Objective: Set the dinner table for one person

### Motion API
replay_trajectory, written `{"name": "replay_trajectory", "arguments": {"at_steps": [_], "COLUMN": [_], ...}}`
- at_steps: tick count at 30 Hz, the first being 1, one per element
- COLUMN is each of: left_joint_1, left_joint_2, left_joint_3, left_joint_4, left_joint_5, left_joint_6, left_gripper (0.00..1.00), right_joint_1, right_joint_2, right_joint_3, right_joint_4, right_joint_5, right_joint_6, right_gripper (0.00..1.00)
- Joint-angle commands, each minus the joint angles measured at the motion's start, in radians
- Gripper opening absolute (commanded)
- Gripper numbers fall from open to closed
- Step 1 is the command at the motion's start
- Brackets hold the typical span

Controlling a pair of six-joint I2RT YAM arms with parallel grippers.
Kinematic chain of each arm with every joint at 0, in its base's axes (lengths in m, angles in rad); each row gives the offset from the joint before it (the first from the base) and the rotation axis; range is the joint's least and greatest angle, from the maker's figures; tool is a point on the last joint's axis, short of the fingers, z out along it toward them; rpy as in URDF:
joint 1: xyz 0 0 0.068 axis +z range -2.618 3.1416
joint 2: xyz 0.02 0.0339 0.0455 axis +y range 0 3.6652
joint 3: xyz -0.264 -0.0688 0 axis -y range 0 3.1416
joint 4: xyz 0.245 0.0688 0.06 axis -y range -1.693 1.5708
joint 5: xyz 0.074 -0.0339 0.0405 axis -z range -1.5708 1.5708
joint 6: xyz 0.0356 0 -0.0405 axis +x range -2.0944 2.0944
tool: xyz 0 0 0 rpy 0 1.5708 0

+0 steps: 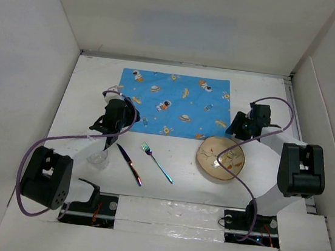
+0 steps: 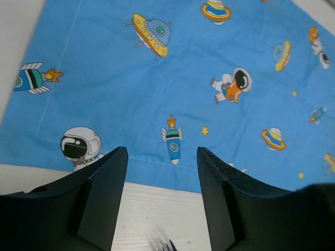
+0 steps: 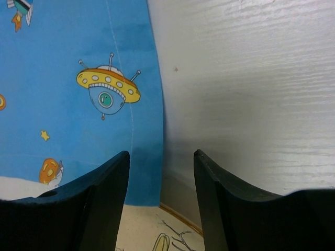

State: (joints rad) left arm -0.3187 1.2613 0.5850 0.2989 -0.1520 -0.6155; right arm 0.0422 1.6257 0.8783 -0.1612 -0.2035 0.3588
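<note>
Left pincer (image 2: 161,154): my jaws stand well apart with nothing between them, hanging over the near edge of the placemat (image 1: 173,105), close to its near left corner.
Right pincer (image 3: 161,154): my jaws stand just as far apart and grip nothing, poised over the placemat's right edge near its near right corner.
Dinner table (image 1: 86,91): a large matte white top lying under everything, with white wall panels (image 1: 23,53) on its left, far and right sides.
Placemat: a blue cloth printed with astronauts, rockets and saucers, lying flat toward the far edge of the table.
Plate (image 1: 221,158): tan with line drawings, on bare table. Its far rim meets the placemat's near right corner, and I cannot tell whether they overlap.
Fork (image 1: 157,162): iridescent, lying on a slant near the middle of the table, with its tines toward the placemat's near edge.
Knife (image 1: 129,164): dark, lying just left of the fork on the same slant, apart from it.
Glass (image 1: 97,156): clear, standing toward the table's near left corner.
In the way: from above, my left arm hangs over the glass, and my right wrist sits just beyond the plate's far rim.
</note>
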Motion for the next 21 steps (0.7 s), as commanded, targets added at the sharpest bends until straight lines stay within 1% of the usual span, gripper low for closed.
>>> {"name": "replay_trajectory", "arguments": {"at_steps": [1, 5, 7, 8, 9, 10, 11, 13, 16, 19, 21], "left_joint_1": [0.001, 0.001, 0.001, 0.001, 0.001, 0.001, 0.012, 0.012, 0.023, 0.023, 0.032], "left_joint_2": [0.026, 0.02, 0.013, 0.012, 0.013, 0.018, 0.029, 0.062, 0.107, 0.109, 0.108], "left_joint_3": [0.049, 0.029, 0.019, 0.016, 0.018, 0.018, 0.015, 0.015, 0.029, 0.013, 0.01], "left_joint_4": [-0.021, 0.005, 0.02, 0.028, 0.034, 0.036, 0.046, 0.048, 0.042, 0.06, 0.045], "left_joint_5": [-0.063, -0.052, -0.044, -0.019, 0.001, 0.021, 0.058, 0.071, 0.097, 0.095, 0.066], "left_joint_6": [0.088, 0.112, 0.117, 0.117, 0.117, 0.115, 0.115, 0.111, 0.112, 0.102, 0.105], "left_gripper": [0.53, 0.53, 0.54, 0.54, 0.55, 0.55, 0.55, 0.54, 0.54, 0.53, 0.52], "right_joint_1": [-0.002, -0.011, -0.021, -0.021, -0.021, -0.03, -0.03, -0.041, -0.041, -0.05, -0.05], "right_joint_2": [0.019, 0.06, 0.075, 0.08, 0.085, 0.088, 0.085, 0.077, 0.063, 0.092, 0.126], "right_joint_3": [0.036, 0.068, 0.07, 0.067, 0.065, 0.059, 0.048, 0.048, 0.073, 0.138, 0.169], "right_joint_4": [-0.023, -0.054, -0.038, -0.026, -0.002, 0.023, 0.046, 0.08, 0.097, 0.063, 0.017], "right_joint_5": [-0.106, -0.161, -0.204, -0.217, -0.233, -0.241, -0.244, -0.205, -0.137, -0.1, -0.053], "right_joint_6": [-0.004, -0.008, 0.008, 0.015, 0.035, 0.051, 0.074, 0.089, 0.095, 0.078, 0.051], "right_gripper": [0.59, 0.59, 0.57, 0.54, 0.48, 0.34, 0.28, 0.1, 0.03, 0.02, 0.02]}}
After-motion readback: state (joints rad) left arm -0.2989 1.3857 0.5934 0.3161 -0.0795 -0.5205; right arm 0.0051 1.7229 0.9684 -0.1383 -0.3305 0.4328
